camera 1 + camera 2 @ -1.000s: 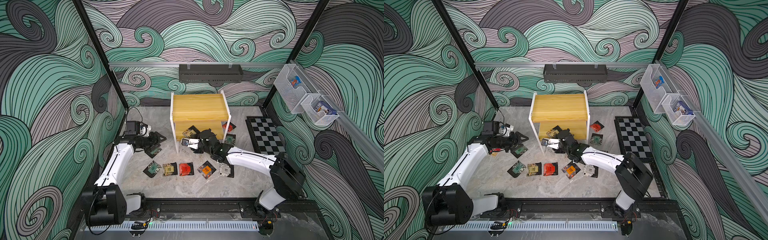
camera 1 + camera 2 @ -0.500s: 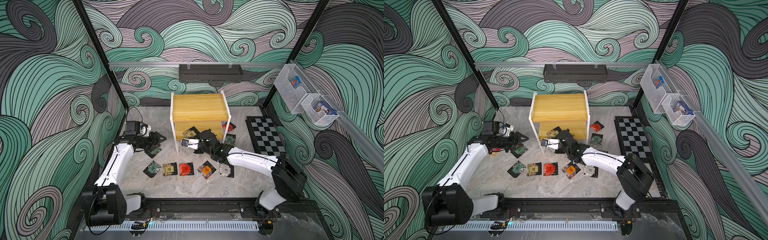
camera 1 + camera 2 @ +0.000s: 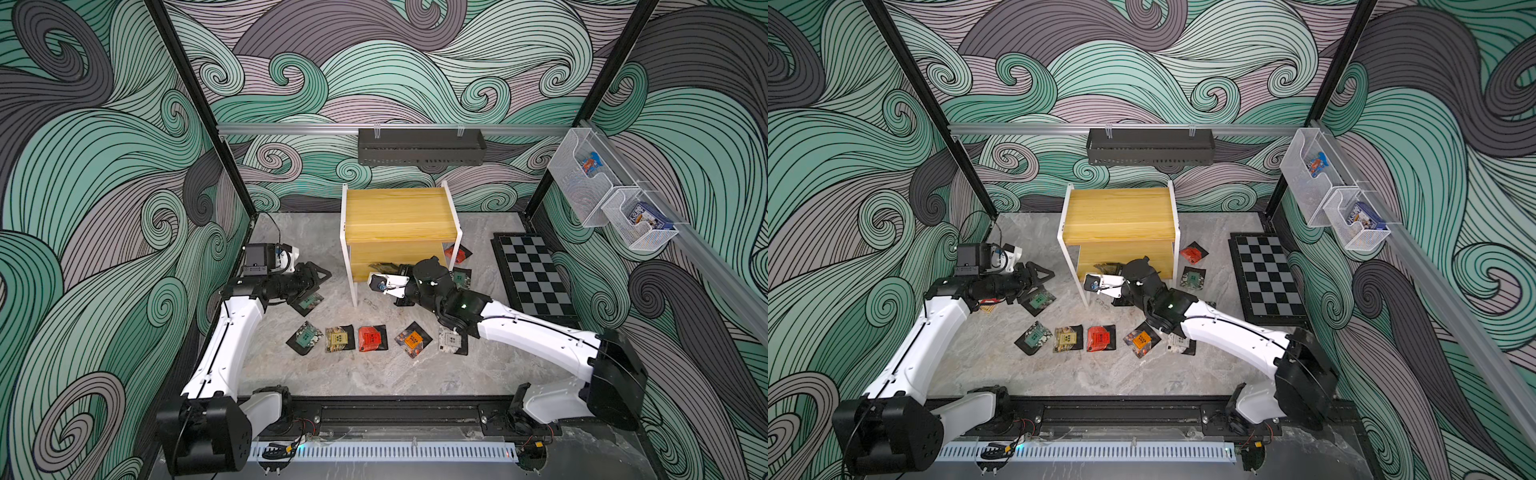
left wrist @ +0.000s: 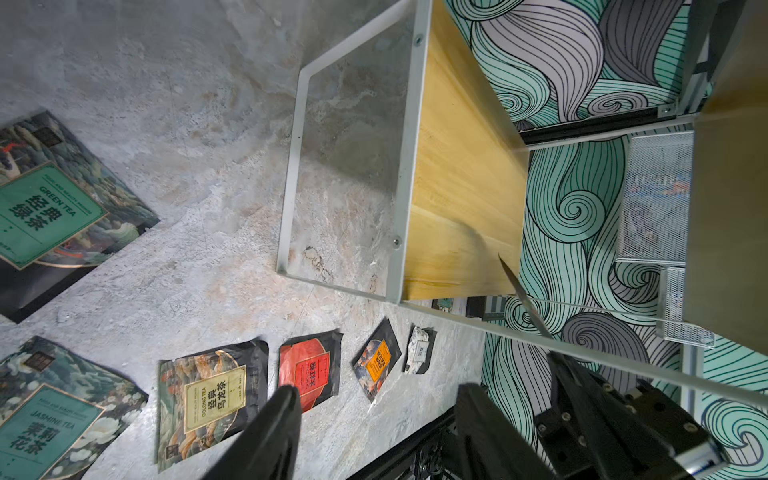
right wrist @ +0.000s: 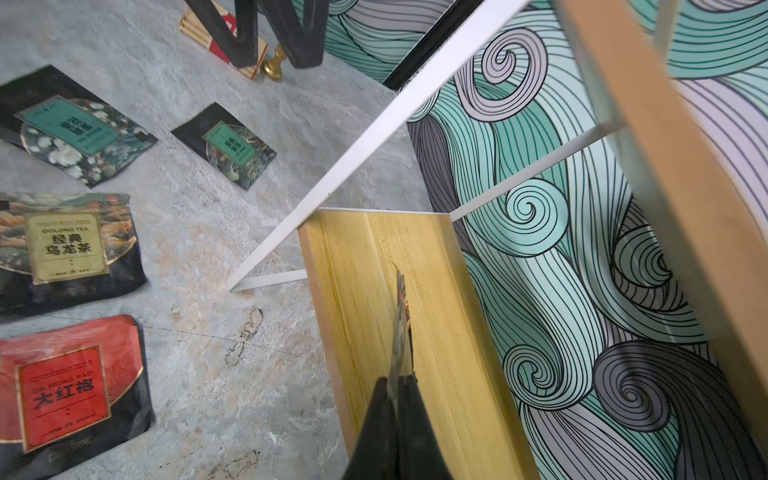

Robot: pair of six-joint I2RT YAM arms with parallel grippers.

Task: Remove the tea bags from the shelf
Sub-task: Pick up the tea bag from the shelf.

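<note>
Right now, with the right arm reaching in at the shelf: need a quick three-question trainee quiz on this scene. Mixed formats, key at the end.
1. True or false: tea bags lie on the top board of the yellow wood-grain two-tier shelf.
2. What is the right gripper shut on? A) the shelf's white metal leg B) a flat tea sachet, seen edge-on over the lower board C) nothing
3. How many patterned square sachets lie in the row on the grey marbled floor in front of the shelf?

Key: 1 false; 2 B; 3 five.
</note>
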